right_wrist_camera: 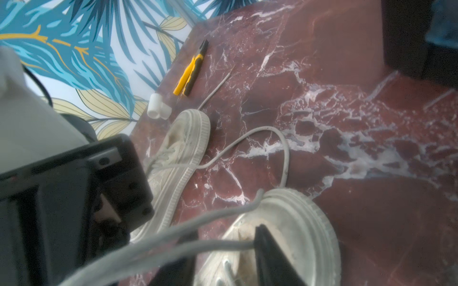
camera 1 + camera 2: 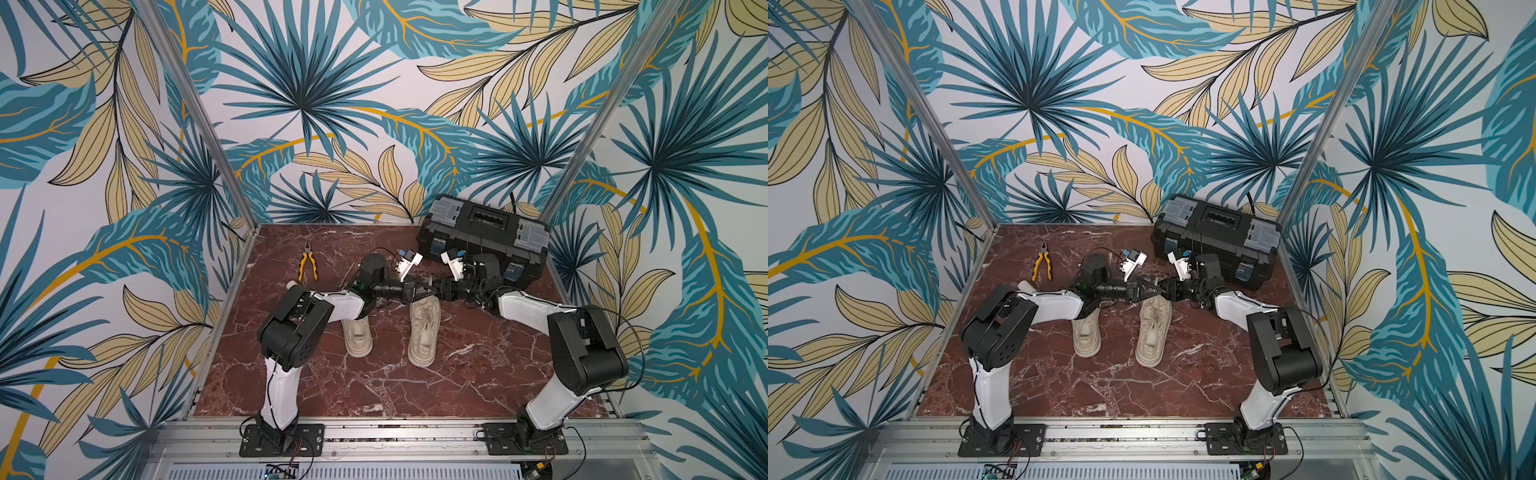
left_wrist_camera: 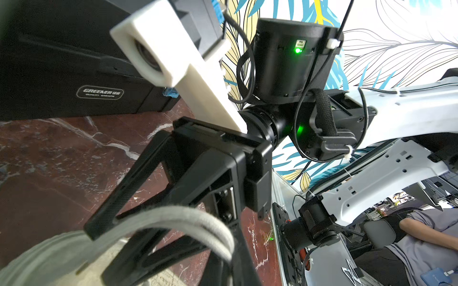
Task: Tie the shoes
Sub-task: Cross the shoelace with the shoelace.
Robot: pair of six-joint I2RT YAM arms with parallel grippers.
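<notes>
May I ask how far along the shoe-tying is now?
Done: nothing; no finished bow shows. In hand: left gripper, jaws shut, holds a lace loop over the right-hand shoe, right gripper meeting it. Left: that knot, plus the other shoe, whose lace trails loose on the table.

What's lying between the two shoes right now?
A loose beige lace from the left shoe loops over the marble tabletop toward the right shoe, seen in the right wrist view.

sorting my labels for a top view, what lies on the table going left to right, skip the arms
pliers → shoe partly under the left arm → second shoe → black toolbox
</notes>
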